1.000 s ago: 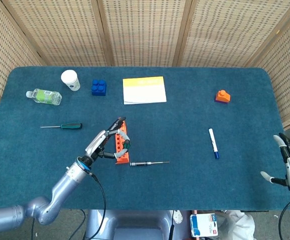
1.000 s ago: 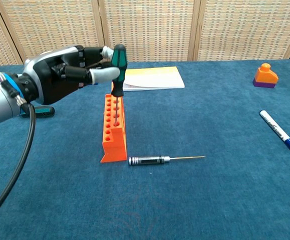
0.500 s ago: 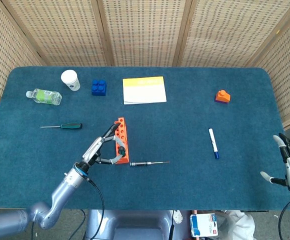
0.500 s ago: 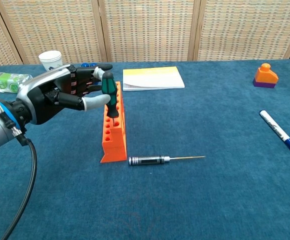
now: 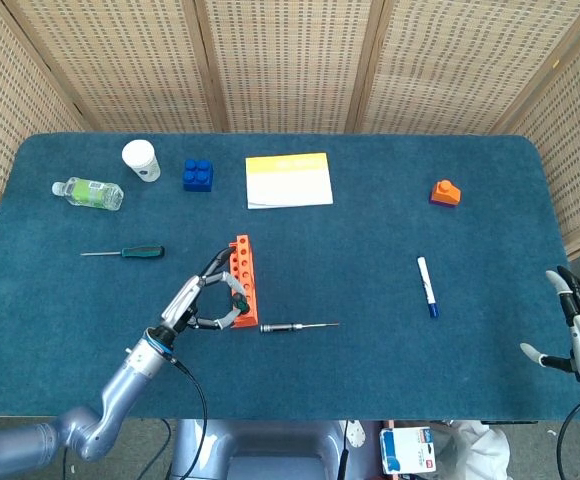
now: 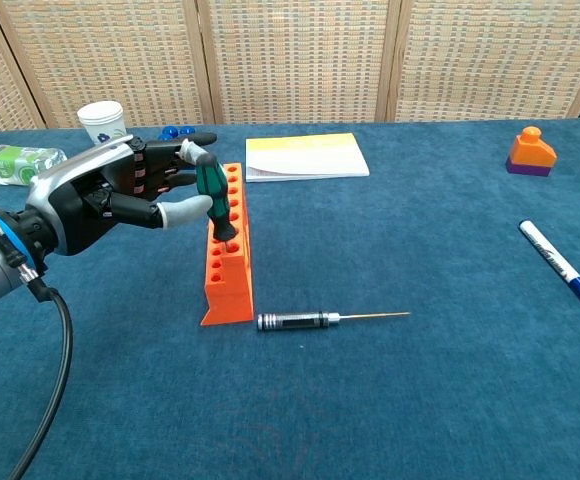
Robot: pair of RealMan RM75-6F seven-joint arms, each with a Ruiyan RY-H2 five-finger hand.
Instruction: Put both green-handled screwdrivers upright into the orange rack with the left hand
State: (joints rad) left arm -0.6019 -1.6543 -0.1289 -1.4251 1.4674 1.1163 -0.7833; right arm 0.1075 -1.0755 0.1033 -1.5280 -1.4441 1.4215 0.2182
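Left hand (image 6: 120,195) pinching screwdriver (image 6: 213,194) upright, tip seated in rack (image 6: 228,262) hole, steadying it for release.

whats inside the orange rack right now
One green-handled screwdriver stands in a hole of the orange plastic rack, tilted slightly, with the left hand at its handle. Its shaft tip is hidden inside. The other visible holes look empty.

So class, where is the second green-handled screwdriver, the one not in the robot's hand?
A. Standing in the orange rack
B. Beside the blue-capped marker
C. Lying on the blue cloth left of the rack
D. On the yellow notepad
C: the second green-handled screwdriver lies flat on the blue cloth, left of the orange rack.
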